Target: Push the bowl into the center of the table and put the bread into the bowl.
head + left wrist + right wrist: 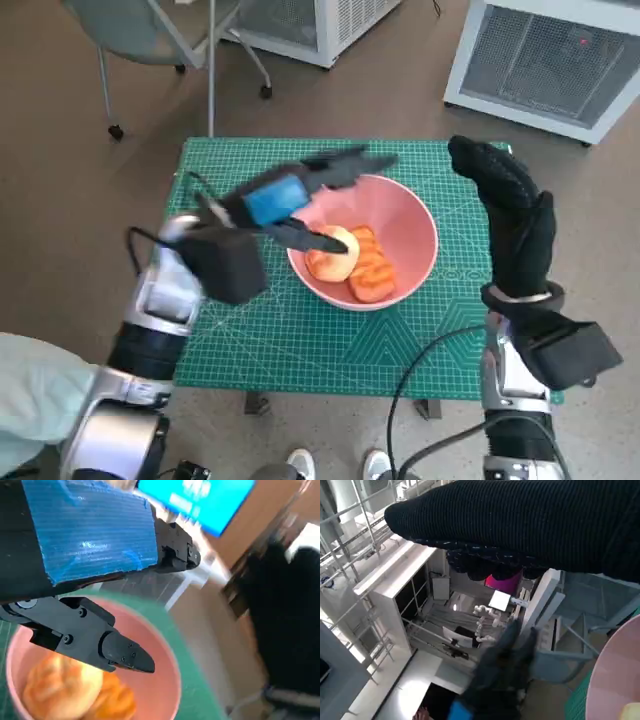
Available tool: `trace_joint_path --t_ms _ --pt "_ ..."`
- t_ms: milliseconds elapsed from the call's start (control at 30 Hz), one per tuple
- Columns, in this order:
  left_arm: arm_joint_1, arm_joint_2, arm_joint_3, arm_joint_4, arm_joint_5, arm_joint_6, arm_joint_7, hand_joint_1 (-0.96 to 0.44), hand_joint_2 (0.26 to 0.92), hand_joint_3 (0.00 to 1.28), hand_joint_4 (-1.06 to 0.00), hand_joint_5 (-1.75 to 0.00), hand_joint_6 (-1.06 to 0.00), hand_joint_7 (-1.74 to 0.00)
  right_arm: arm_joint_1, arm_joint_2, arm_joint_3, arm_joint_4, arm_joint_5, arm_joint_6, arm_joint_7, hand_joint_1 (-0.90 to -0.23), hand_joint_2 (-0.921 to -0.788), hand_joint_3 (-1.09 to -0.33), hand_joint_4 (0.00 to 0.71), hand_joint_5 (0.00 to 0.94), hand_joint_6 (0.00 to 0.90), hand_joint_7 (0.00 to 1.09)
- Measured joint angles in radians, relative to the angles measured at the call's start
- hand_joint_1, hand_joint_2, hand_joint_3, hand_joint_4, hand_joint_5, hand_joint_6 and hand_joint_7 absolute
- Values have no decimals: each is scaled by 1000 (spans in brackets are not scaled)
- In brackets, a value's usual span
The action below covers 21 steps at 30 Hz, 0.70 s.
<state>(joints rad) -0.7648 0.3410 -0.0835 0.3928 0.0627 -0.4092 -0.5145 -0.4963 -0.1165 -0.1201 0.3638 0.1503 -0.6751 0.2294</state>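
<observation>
The bowl [405,225] was pale pink, round and deep, and sat near the middle of the surface [300,340], which was covered by a green gridded mat. Inside it lay the bread [352,262]: a pale golden roll touching a darker orange piece with ridged grill marks.

The left robot hand [300,200] hovered over the bowl's far-left rim with its black fingers [350,165] spread apart and nothing between them. The right robot hand [510,215] stood beside the bowl's right edge, fingers extended, gripping nothing.

The left wrist view showed the roll [60,685] close up beneath one black fingertip, apart from it. The right wrist view showed only a sliver of the bowl's rim [615,680], with white shelving and a blurred left robot hand beyond.
</observation>
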Motion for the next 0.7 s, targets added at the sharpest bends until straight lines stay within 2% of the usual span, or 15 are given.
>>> trace_joint_path --t_ms 167,400,700 --pt "16 -20 65 -5 -79 -92 39 -418 919 79 -135 -30 -326 -60 0 0 1 -12 0 7 -2 -684 -921 -788 160 4 -1 513" --pt "55 -79 119 -8 -175 -179 82 -510 921 256 -148 -22 -308 -60 -11 0 3 -24 -1 32 -8 -695 -921 -768 171 8 0 522" --pt "103 -150 149 -7 -323 -150 58 -599 921 316 -144 -12 -280 -50 -43 -2 7 -45 -9 66 -10 -707 -921 -743 169 4 -1 528"
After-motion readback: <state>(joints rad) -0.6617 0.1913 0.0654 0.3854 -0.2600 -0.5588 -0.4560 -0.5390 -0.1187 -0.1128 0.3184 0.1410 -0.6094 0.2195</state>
